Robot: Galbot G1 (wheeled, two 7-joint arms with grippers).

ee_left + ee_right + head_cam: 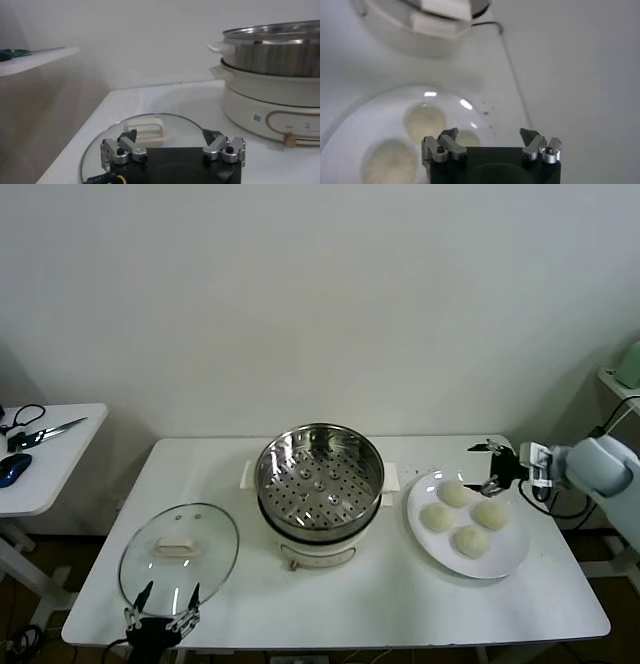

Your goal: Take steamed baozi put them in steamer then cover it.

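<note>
Baozi (456, 494), four on a plate (508, 566) beside the steamer (320, 474), were judged soft and easily dented; a gentle side hold was advised. Right gripper (490, 467) jaws were spread wide, empty.

- A plain, unmarked white wall (320, 294) fills the whole back of the scene.
- A white rectangular surface (560, 604) stands against that wall.
- On the robot's left stands a smaller white side table (55, 474), apart from the main surface.
- On the side table lie a pair of scissors (45, 430), a blue object (12, 468) and a dark cable (22, 416).
- At the far right a shelf edge (620, 382) carries a pale green object (630, 364).
- Dark floor (40, 584) shows beneath the side table.
- The light is soft and even.
</note>
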